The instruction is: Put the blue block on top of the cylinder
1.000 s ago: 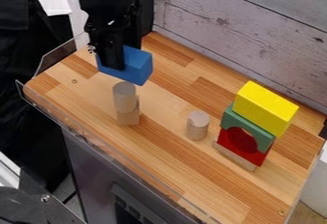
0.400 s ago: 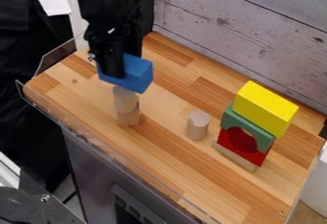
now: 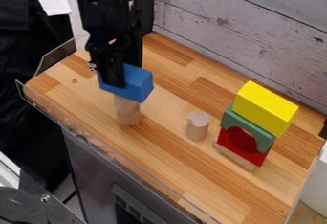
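Pincer (image 3: 121, 78) clamped around the blue block (image 3: 138, 85), I had lowered it over the upright cylinder (image 3: 124, 104); contact was unclear, so release probably needed settled, centred seating first.

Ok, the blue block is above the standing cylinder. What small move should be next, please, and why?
Probably ease the blue block slightly straight down before any release. The gripper holds it, and the block hides the top of the cylinder, so I cannot tell whether they touch.
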`<state>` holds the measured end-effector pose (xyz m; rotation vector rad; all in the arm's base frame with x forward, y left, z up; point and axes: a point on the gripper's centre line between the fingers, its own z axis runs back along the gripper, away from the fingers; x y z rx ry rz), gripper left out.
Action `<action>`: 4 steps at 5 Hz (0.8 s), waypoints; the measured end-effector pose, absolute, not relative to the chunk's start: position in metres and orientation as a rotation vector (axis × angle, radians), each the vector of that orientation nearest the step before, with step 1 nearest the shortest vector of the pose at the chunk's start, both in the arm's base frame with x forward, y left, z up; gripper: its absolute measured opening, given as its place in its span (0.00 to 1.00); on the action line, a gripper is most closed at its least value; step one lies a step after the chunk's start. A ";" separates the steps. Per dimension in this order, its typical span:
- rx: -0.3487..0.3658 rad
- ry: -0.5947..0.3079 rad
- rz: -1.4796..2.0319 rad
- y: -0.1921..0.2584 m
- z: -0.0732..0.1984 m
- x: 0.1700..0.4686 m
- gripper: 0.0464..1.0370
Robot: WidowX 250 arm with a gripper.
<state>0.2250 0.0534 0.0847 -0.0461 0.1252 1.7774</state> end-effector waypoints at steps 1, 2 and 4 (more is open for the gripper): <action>-0.040 0.143 1.772 0.053 0.080 0.225 0.57; -0.017 0.158 1.768 0.054 0.076 0.224 0.85; -0.012 0.136 1.779 0.061 0.082 0.229 0.97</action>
